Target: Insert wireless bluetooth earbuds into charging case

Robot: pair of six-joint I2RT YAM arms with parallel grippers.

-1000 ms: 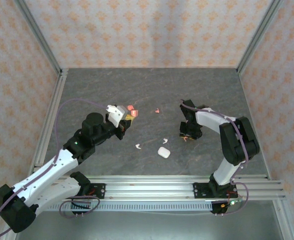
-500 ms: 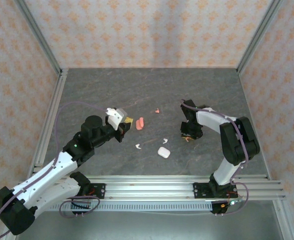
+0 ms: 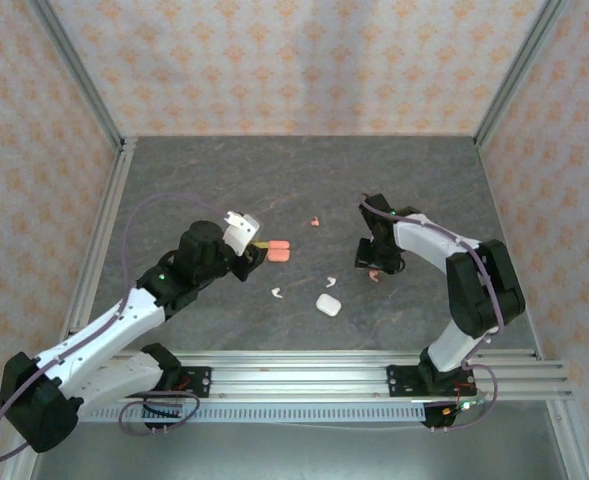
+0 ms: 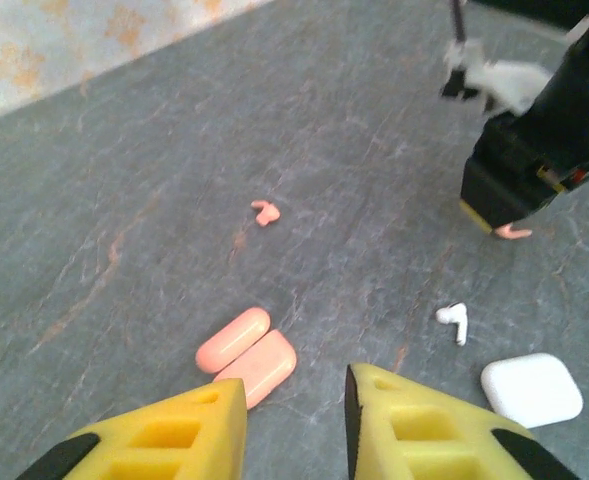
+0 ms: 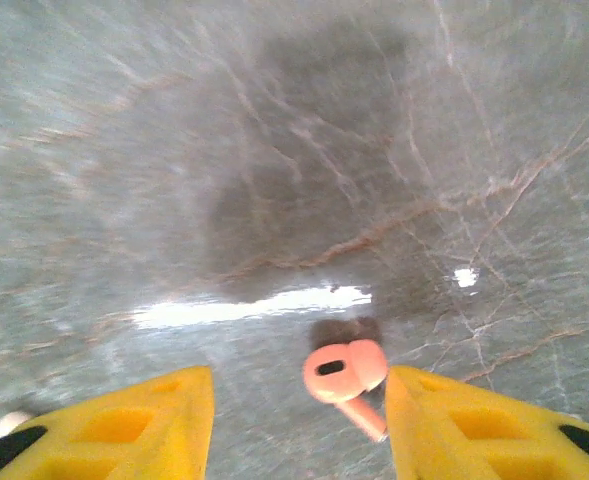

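Note:
A coral-pink charging case [image 3: 279,250] lies on the grey table with its two halves spread side by side [image 4: 247,355]. My left gripper [image 4: 294,400] hovers just short of it, open, with nothing between its fingers [image 3: 255,243]. My right gripper [image 5: 296,380] stands open over a coral-pink earbud [image 5: 344,372], which lies on the table close to the right finger [image 3: 374,272]. A second pink earbud [image 3: 315,221] lies farther back. Two white earbuds [image 3: 277,293] [image 3: 330,281] rest near the closed white case [image 3: 327,304].
Aluminium rails [image 3: 374,365] run along the near edge, and patterned walls enclose the other three sides. The back half of the table [image 3: 304,170] is bare stone. In the left wrist view the right gripper [image 4: 534,170] stands beyond a white earbud [image 4: 455,320].
My left gripper has lowered the pink case to the table, let go and opened. My right gripper has opened wider, and the pink earbud lies loose between its fingers.

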